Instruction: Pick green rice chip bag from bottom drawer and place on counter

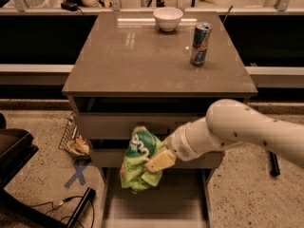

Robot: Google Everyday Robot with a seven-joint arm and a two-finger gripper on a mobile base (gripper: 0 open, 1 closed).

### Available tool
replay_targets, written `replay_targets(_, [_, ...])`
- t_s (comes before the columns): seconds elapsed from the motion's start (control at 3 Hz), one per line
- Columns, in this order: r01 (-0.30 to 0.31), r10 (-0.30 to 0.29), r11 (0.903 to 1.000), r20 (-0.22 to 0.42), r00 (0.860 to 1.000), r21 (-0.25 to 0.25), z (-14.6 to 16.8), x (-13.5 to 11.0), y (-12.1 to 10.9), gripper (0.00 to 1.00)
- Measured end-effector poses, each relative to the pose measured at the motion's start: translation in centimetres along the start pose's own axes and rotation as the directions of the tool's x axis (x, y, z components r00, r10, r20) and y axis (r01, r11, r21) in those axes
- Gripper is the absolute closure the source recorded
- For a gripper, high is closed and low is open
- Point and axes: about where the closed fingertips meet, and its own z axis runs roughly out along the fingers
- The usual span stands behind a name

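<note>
The green rice chip bag (138,159) hangs in the air in front of the drawer fronts, light green with a darker band and white letters. My gripper (156,161) is shut on the bag's right side, at the end of my white arm (237,129) that reaches in from the right. The bag is above the open bottom drawer (156,203), whose pale floor shows below it. The counter (142,56) is the glossy grey-brown top above, higher than the bag.
A white bowl (168,18) sits at the counter's back edge and a tall blue-silver can (200,44) stands at its right. A wire basket (72,139) and a blue floor cross (77,175) lie left of the cabinet. A black object (14,151) is at the far left.
</note>
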Motion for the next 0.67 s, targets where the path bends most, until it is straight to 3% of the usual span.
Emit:
replay_targets(0.33, [0.058,-0.061,0.9942,0.028,0.998,0.090,-4.6,-5.3,1.3,1.00])
replay_targets(0.67, [0.030,-0.055,0.9747,0.108,0.993,0.222,-11.6,-10.4,0.0,1.00])
